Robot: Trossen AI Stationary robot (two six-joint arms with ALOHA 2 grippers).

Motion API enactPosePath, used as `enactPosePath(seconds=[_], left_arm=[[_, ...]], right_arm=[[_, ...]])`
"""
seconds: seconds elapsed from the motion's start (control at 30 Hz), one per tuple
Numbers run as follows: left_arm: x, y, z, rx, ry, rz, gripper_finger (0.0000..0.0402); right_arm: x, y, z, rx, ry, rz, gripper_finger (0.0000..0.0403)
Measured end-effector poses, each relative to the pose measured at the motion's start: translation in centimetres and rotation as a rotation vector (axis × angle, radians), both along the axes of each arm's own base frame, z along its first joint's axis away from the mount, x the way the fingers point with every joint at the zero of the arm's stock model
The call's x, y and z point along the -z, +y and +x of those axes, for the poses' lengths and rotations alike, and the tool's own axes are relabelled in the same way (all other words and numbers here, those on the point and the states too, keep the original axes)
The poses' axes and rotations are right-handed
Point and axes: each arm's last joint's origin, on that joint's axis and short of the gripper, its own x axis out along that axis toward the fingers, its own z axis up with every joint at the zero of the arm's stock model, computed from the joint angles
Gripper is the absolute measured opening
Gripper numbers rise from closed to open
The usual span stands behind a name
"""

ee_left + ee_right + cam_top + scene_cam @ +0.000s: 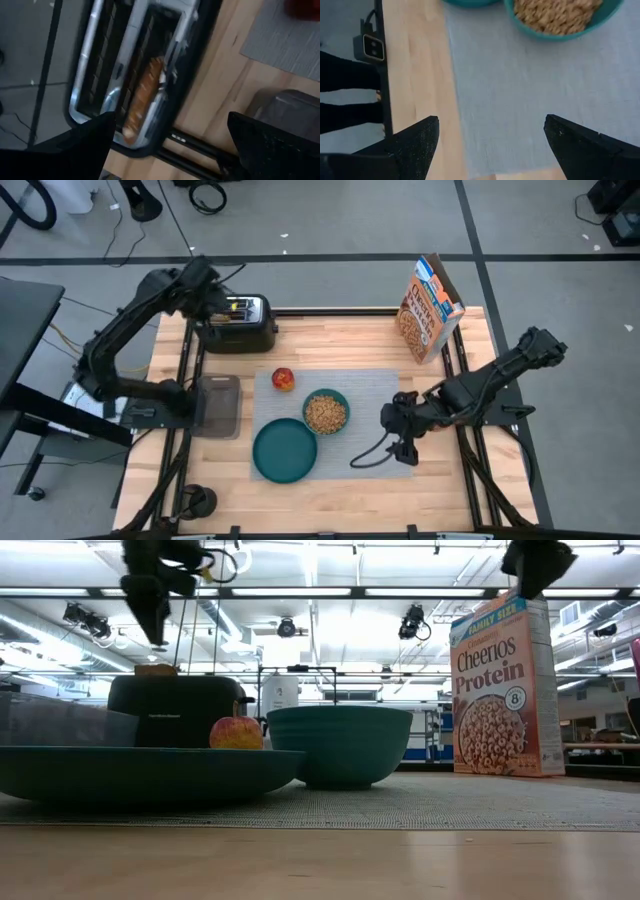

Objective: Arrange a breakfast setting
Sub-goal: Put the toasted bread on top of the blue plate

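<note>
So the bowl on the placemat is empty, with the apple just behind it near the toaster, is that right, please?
Not quite: the bowl is full of cereal, as the high view shows. It does sit on the placemat, with the apple behind it near the toaster.

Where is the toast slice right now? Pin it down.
The toast slice sits in a slot of the black toaster at the table's back left in the high view, directly beneath the left gripper, behind the apple.
</note>
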Motion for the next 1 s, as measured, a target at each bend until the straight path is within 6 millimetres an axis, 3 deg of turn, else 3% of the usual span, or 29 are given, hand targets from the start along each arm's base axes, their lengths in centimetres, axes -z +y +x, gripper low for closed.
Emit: enactPosePath(seconds=[0.2,0.43,0.63,0.77,1.0], left_arm=[[-0.9,2.6,1.2,0.098,0.068,-0.013,0.0389],[0.5,5.6,0.5,0.072,0.121,-0.040,0.0389],[1.6,6.8,0.6,0.035,0.135,-0.082,0.0382],[2.2,7.2,0.9,0.037,0.148,-0.106,0.0350],[2.4,7.0,0.8,0.030,0.181,-0.130,0.0252]], right_arm=[[-1.0,-1.8,-0.1,0.032,-0.050,-0.022,0.0362],[-1.7,-2.2,-0.7,0.059,-0.087,-0.020,0.0362],[-1.8,-1.6,-0.7,0.051,-0.105,-0.004,0.0362],[-1.9,-1.5,-0.5,0.052,-0.129,0.007,0.0362],[-2.0,-1.5,-0.4,0.062,-0.143,0.010,0.0362]])
